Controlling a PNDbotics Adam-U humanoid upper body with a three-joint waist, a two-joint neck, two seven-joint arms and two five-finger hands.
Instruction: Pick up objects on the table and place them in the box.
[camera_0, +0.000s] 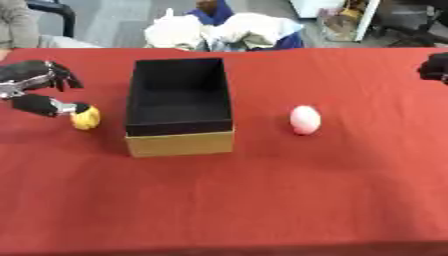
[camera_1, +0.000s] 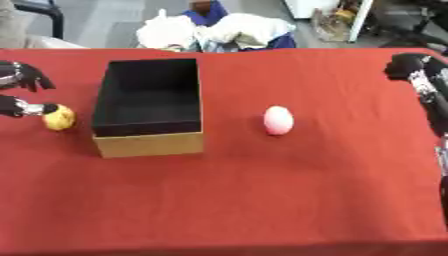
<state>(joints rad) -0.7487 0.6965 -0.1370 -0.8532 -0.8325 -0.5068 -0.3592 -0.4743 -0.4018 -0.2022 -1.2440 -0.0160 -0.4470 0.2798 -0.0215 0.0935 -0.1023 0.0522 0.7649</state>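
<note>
Broadly, the red tabletop (camera_0: 262, 200) held the empty box (camera_0: 179, 100), a pink round thing (camera_0: 304, 120) to its right and a small yellow ball (camera_0: 86, 118) to its left. My left hand (camera_0: 35, 82) hovered close to the ball, fingers curled above, not closed round it; it looked light and rollable, best pinched across its middle. The right hand (camera_1: 411, 67) hung well apart, fingers unclear.

A lab or workroom: a red-clothed table (camera_0: 262, 200) fills the frame, grey floor beyond, a heap of white and blue cloth (camera_0: 223, 30) top centre, equipment legs upper right.
</note>
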